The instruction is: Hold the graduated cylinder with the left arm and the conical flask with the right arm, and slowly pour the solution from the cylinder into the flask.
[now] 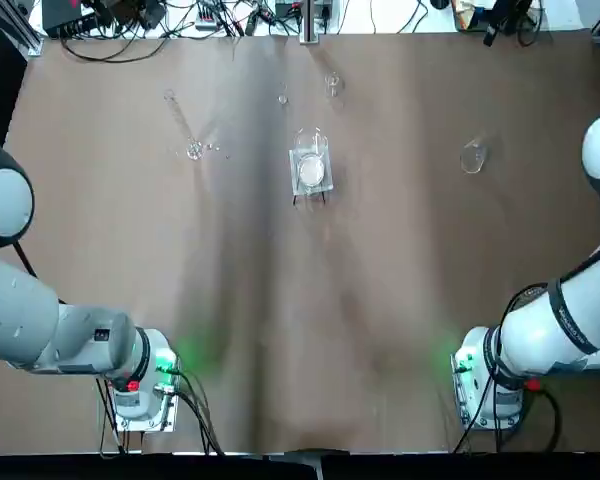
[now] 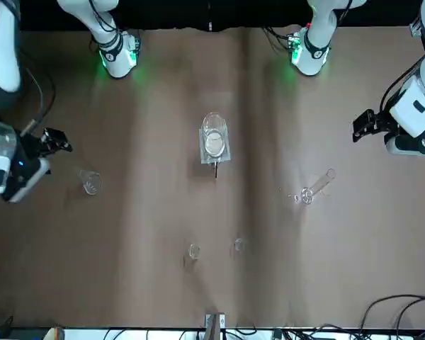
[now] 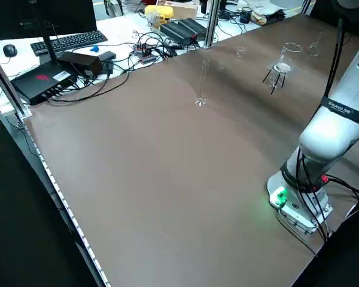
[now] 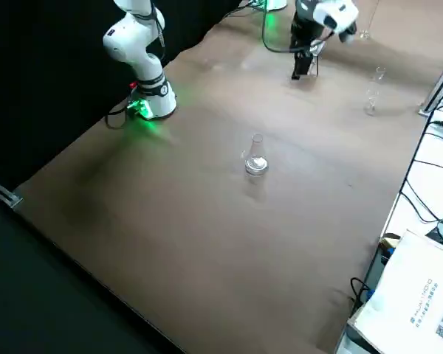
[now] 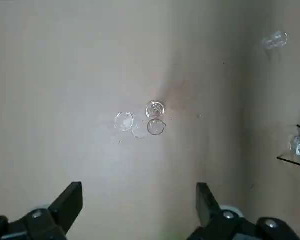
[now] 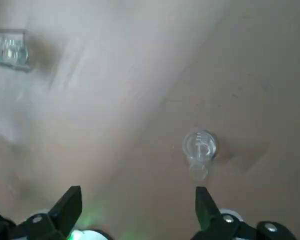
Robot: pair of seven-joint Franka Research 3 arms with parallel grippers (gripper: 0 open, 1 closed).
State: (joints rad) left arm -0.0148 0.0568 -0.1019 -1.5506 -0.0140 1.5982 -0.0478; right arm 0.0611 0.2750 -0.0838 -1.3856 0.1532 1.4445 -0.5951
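Brown table (image 1: pixel 280 330), beaker (image 1: pixel 311 168) on its stand mid-surface. Graduated cylinder (image 3: pixel 202 84) upright, apparently, well left of beaker; conical flask (image 1: pixel 472 156) well right of it. Left gripper (image 5: pixel 139 202) high over cylinder, fingers apart, empty. Right gripper (image 6: pixel 138 205) above flask, fingers likewise spread, empty.

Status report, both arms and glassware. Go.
Left gripper and right gripper open, empty. Graduated cylinder and conical flask standing untouched. Beaker mid-table between them.
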